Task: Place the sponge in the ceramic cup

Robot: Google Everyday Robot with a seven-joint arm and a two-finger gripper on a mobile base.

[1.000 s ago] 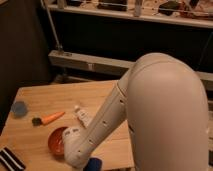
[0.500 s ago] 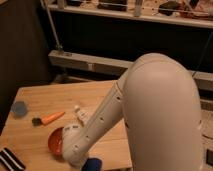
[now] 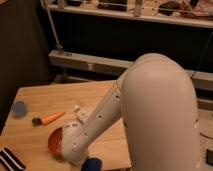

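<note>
**A:** Where is the sponge (image 3: 93, 164) sitting, and what is the pincer doing?

**B:** The dark blue sponge is showing at the bottom edge, at the near side of the counter (image 3: 35, 95). It is just right of the orange-red bowl (image 3: 53, 143) and close against the lower end of the white arm (image 3: 150, 110). The pincer is hiding behind that lower end, so I cannot tell whether it is gripping anything. I also cannot tell whether the sponge is resting on the wood or being lifted.

**A:** Why is the arm reaching down there?

**B:** I am judging that it is working at the sponge, since its tip is ending right beside it. That would fit either a pick-up or a carry.

**A:** And the ceramic cup?

**B:** I am not making one out with any certainty. A small pale thing (image 3: 77, 111) is peeking out just past the arm, but it is too small to name. The sponge is not lying in any cup that I can see.

**A:** What else is lying about?

**B:** An orange carrot-like piece (image 3: 52, 118), a round grey-blue thing (image 3: 19, 108) and a striped cloth (image 3: 9, 159) are lying apart on the left.

**A:** Is there any writing?

**B:** I am finding no label or lettering that can be read.
</note>
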